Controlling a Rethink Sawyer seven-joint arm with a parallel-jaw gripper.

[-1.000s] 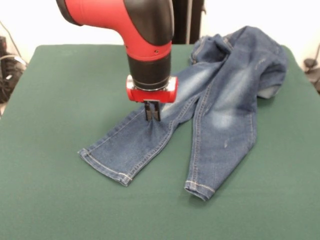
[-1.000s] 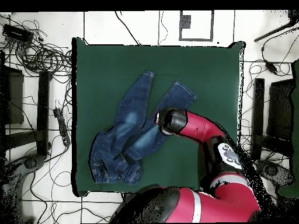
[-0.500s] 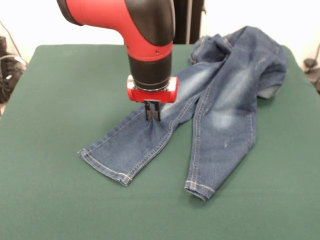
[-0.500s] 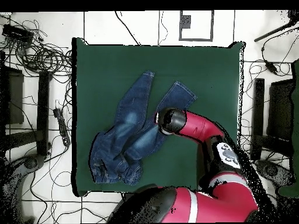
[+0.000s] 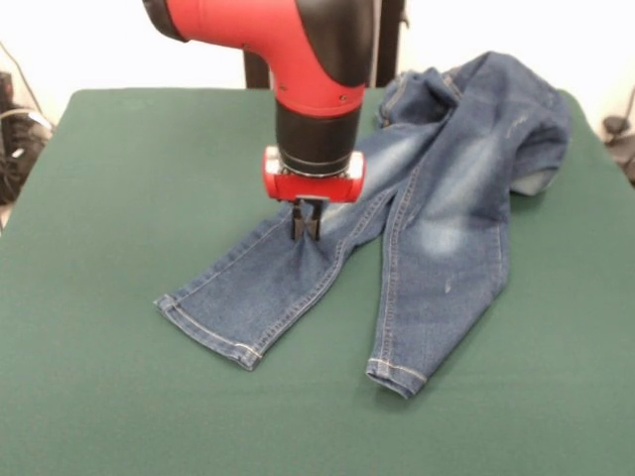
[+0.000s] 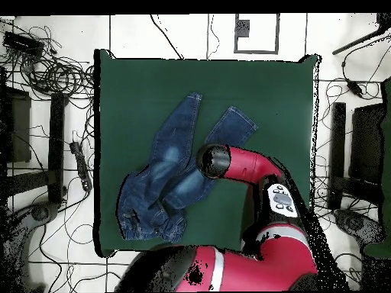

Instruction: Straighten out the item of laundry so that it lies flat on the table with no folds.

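Rumpled denim jeans point(image 5: 437, 198) on green felt table point(image 5: 129, 178)

Pincer point(image 5: 307, 226) closed, pinching jeans point(image 5: 417, 218) leg — waistband bunched at table point(image 5: 119, 198) far edge.

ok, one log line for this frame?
end effector: shut, pinching jeans leg | jeans: legs spread, waistband bunched at table edge | task: not flat yet

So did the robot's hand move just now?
Yes. The hand only turned slightly in place, measured against the blue denim jeans, which lie unmoved on the dark green felt table.
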